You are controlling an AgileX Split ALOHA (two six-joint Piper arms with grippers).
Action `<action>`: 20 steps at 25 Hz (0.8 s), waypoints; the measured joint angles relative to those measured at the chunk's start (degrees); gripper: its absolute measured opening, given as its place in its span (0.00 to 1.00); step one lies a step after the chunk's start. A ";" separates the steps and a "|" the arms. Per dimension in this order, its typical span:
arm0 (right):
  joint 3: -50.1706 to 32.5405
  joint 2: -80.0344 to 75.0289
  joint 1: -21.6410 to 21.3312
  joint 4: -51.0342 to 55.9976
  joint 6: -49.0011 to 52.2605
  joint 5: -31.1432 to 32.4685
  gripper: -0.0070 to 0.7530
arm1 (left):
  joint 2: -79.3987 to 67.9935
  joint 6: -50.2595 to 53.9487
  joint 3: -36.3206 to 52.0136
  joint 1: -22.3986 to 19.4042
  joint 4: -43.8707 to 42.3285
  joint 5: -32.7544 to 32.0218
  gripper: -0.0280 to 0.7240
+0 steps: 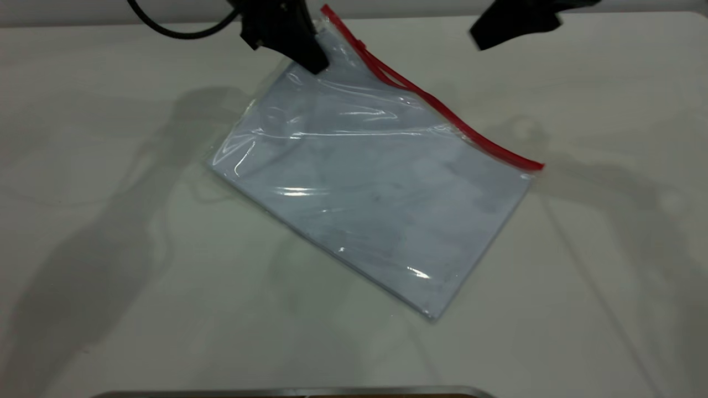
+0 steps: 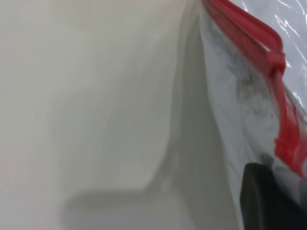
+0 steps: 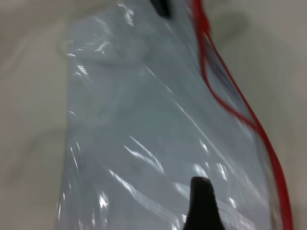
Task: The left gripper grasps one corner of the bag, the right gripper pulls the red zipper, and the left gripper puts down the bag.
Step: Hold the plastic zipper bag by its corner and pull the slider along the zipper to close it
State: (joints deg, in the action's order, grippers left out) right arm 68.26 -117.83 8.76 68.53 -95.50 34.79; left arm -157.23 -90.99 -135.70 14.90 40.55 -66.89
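Note:
The bag (image 1: pixel 365 188) is a clear pouch with white paper inside, tilted, its near end on the table and its far end raised. My left gripper (image 1: pixel 317 65) is shut on the corner of the bag (image 1: pixel 327 34) at the far end of the red zipper (image 1: pixel 470 135). In the left wrist view a dark fingertip (image 2: pixel 268 196) presses the plastic beside the red strip (image 2: pixel 288 129). The slider tab (image 1: pixel 360 44) sits near that corner, and just below it the two red strips gape apart (image 3: pixel 216 91). My right gripper (image 1: pixel 480 36) hangs at the far right, off the bag.
The pale table (image 1: pixel 110 232) lies bare around the bag, crossed by the arms' shadows. A metal edge (image 1: pixel 287 392) runs along the near side. A black cable (image 1: pixel 177 30) loops at the far left behind the left arm.

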 joint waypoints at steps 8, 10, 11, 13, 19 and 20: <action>3.77 -5.95 1.02 6.28 -7.23 1.08 0.78 | 0.00 -12.94 0.00 2.79 2.40 0.00 0.11; 4.05 -6.89 1.02 7.60 -8.16 1.08 0.78 | 0.00 -16.41 0.00 3.53 2.87 0.00 0.11; 4.06 -7.28 1.02 8.12 -8.37 1.08 0.78 | 0.00 -17.54 0.00 3.93 2.93 0.00 0.11; 4.10 -8.26 1.02 9.02 -8.66 1.08 0.78 | -0.07 -19.18 0.00 4.66 3.00 0.00 0.11; 4.12 -9.46 1.02 11.33 -8.70 1.08 0.78 | -0.55 -19.84 0.00 5.96 3.95 0.00 0.11; 4.17 -9.46 1.02 11.82 -8.78 1.25 0.78 | -0.55 -19.78 0.00 6.00 4.01 0.00 0.11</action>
State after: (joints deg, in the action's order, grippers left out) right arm 72.43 -127.29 9.78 80.35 -104.28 36.04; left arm -157.78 -110.77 -135.70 20.91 44.56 -66.89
